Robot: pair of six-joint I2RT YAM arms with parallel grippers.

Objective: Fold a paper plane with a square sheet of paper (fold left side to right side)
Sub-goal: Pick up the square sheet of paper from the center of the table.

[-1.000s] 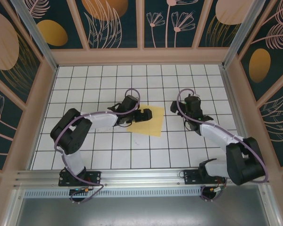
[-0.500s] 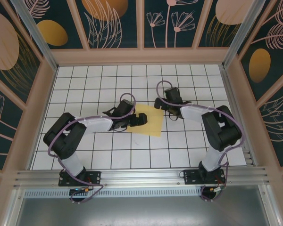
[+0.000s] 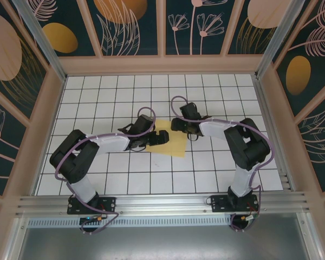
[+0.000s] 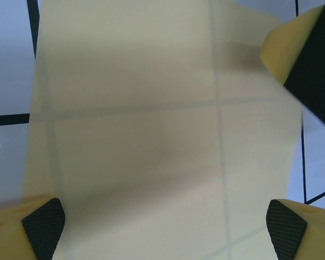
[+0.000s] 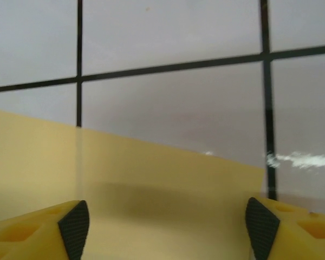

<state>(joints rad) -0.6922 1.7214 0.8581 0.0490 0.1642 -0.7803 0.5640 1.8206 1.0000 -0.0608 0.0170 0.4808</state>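
Left pincer: fingers spread wide apart, clamped on nothing, held low over the left part of the paper.
Left pincer up close: its two dark fingertips sit at the bottom corners of the wrist view, and the paper spans the whole gap between them.
Right pincer: fingers also spread wide apart and gripping nothing, just beyond the left pincer at the paper's far right edge.
Right pincer up close: the paper's edge runs slantwise just ahead of its fingertips, with bare tiles farther ahead.
Square sheet of paper: yellow-orange, lying on the table under and between the two pincers. Most of the square sheet of paper extends nearward and rightward from the left pincer. Black grid lines show faintly through it.
Table: white tiles with black grid lines, stretching away on every side of the right pincer and its partner.
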